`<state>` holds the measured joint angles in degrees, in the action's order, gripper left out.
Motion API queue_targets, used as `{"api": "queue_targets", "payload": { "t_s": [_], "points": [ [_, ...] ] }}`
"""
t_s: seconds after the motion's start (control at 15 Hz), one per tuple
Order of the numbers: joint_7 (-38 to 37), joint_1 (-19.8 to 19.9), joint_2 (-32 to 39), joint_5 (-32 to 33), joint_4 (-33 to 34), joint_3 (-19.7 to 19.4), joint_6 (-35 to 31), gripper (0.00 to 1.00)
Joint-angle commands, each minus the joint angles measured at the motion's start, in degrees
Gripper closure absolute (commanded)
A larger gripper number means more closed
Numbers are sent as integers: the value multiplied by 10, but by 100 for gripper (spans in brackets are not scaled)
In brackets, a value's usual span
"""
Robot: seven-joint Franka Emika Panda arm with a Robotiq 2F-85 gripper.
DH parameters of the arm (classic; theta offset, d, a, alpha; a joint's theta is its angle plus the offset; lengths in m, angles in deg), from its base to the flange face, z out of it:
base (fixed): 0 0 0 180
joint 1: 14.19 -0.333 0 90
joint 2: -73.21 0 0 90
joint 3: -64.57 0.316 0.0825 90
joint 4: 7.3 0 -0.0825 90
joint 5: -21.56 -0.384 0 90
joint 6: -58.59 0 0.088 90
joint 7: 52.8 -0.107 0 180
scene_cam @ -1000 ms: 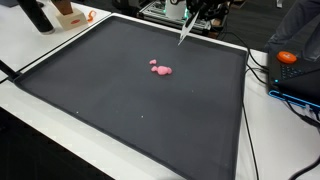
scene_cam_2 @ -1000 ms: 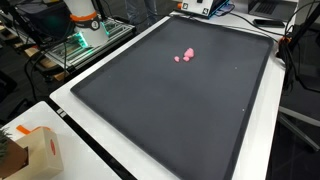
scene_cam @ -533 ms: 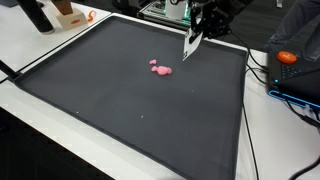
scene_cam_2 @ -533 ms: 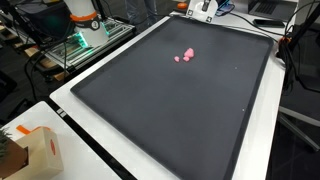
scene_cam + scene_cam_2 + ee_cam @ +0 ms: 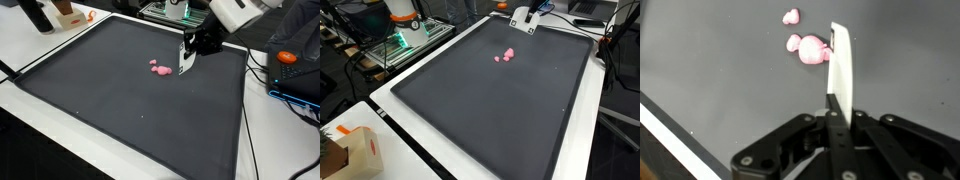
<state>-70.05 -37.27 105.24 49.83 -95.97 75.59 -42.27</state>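
Note:
A pink lump [image 5: 160,69] with smaller pink bits beside it lies on the far half of the black mat [image 5: 110,95]. My gripper [image 5: 196,42] is shut on a flat white blade-like tool [image 5: 185,60] that points down at the mat just beside the lump. In the wrist view the white tool [image 5: 841,65] sticks out from the shut gripper [image 5: 833,116], its tip at the edge of the pink lump [image 5: 810,48]; a small pink bit [image 5: 791,16] lies beyond. In an exterior view the gripper [image 5: 526,17] hangs past the pink lump [image 5: 506,55].
The mat [image 5: 490,110] covers a white table. A cardboard box [image 5: 350,150] stands at a near corner. An orange object [image 5: 287,57] and cables [image 5: 258,70] lie off the mat's side. A dark bottle [image 5: 36,15] stands at the far corner.
The gripper with the white tool has come down and toward the pink lump, from above the mat's far edge to just beside the lump.

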Motion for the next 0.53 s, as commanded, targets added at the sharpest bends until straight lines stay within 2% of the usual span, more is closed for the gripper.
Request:
{"api": "queue_targets", "payload": {
  "t_s": [0.0, 0.47],
  "points": [
    [39, -8, 40, -19, 44, -14, 20, 99],
    [77, -7, 82, -39, 82, -22, 28, 99]
  ]
}}
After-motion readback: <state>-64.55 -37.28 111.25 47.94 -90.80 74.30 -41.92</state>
